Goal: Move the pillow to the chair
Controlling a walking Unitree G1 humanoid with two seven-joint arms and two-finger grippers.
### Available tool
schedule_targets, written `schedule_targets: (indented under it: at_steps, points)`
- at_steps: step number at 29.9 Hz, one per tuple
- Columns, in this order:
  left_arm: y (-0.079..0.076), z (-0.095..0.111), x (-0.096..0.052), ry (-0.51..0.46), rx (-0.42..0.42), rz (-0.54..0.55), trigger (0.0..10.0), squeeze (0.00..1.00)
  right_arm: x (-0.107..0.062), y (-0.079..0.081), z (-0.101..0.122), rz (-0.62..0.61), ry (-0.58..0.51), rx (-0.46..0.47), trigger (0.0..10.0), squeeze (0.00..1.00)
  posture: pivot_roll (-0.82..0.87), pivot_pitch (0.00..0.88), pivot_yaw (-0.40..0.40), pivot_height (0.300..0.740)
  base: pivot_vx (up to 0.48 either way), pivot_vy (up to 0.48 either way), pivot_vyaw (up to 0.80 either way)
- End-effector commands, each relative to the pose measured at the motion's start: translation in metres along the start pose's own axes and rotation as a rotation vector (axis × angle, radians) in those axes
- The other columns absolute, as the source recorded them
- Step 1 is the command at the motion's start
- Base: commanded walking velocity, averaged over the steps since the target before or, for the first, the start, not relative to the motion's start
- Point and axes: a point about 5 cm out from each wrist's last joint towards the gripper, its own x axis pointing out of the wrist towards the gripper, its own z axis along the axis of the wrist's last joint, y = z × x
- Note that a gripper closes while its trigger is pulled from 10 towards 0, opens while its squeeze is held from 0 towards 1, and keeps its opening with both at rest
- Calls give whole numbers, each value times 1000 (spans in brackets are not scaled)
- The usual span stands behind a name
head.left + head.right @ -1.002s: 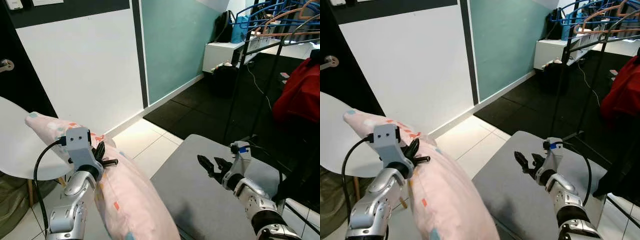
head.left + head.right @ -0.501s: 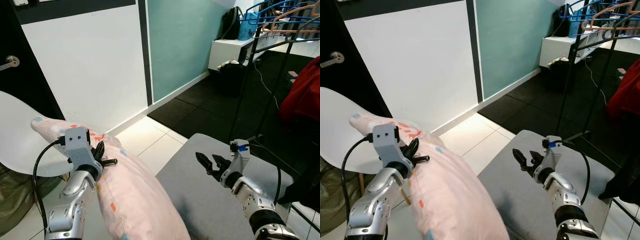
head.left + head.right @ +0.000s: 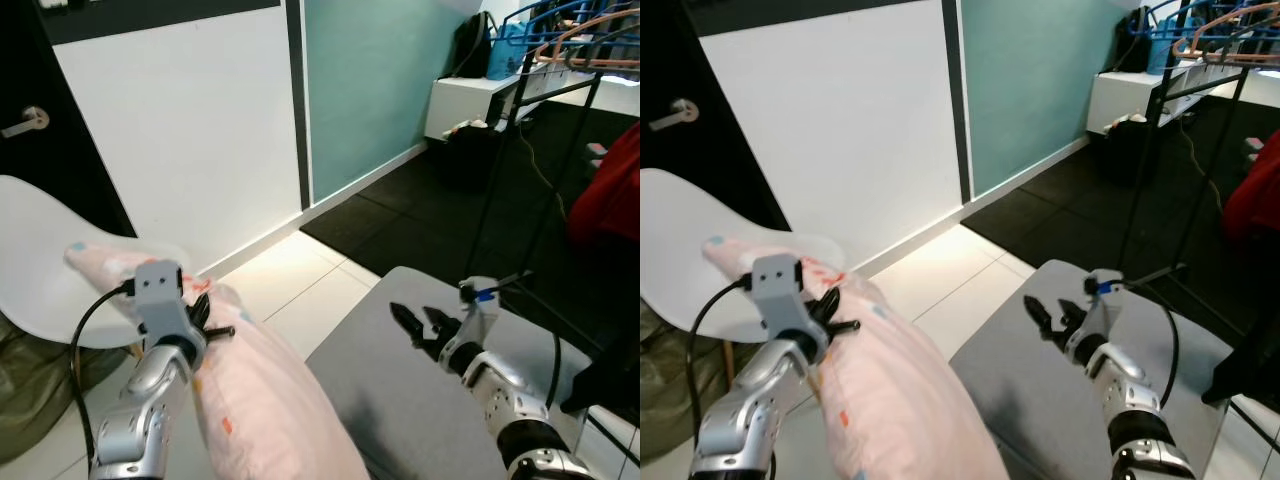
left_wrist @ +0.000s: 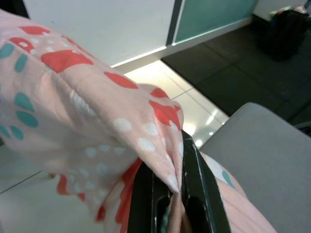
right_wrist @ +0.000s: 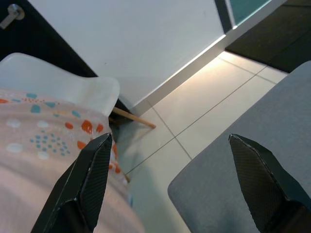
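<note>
A long pink pillow with red, teal and white dots [image 3: 255,390] hangs in the air at the robot's left, held by the left gripper [image 3: 205,318], whose two black fingers are pinched together on a fold of the fabric; the left wrist view shows cloth squeezed between them. The pillow's far end [image 3: 740,255] hangs in front of a white moulded plastic chair with thin wooden legs [image 3: 40,270], which stands at the left against a black door with a silver handle [image 3: 22,120]. The rest of the pillow slopes down toward the camera, over the pale floor tiles [image 3: 290,275].

The right gripper [image 3: 420,322] hovers with its fingers spread wide apart and nothing between them, above a grey rounded seat surface [image 3: 400,400] that lies just to the right of the pillow.

Behind stand a white wall panel [image 3: 190,130] and a teal wall panel [image 3: 370,80], split by a dark vertical strip. Further right, on dark flooring, a black metal clothes rack [image 3: 510,170] carries hangers, a red garment [image 3: 610,190] hangs at the edge, and a low white shelf [image 3: 470,100] holds a black bag and a blue bag.
</note>
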Motion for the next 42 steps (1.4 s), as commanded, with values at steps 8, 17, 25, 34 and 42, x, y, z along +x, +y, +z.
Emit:
schedule_targets:
  at_steps: [8, 17, 25, 34, 42]
  points:
    - [0, 21, 1, -104, -6, -10, 10000, 0, 0, 4, -3, 16, -10, 33, 10000, 0, -224, 0, 62, 740, 0, 0, 736]
    - [2, 24, 1, -119, -12, -8, 10000, 0, 0, 4, -2, 17, -9, 27, 10000, 0, -224, 0, 60, 740, 0, 0, 738]
    - [0, 23, 0, -112, -16, -23, 10000, 0, 2, -2, -1, -69, 8, 14, 10000, 0, -223, 0, 56, 740, 354, 0, 186]
    - [-1, 24, 0, -115, -18, -37, 10000, 0, 2, -4, 4, -80, -21, 22, 10000, 0, -227, 0, 58, 740, 480, 0, 0]
    - [-10, 26, 0, -112, -13, -100, 10000, 0, 2, -6, 7, -111, -32, 34, 10000, 0, -223, 0, 53, 740, 480, 0, 0]
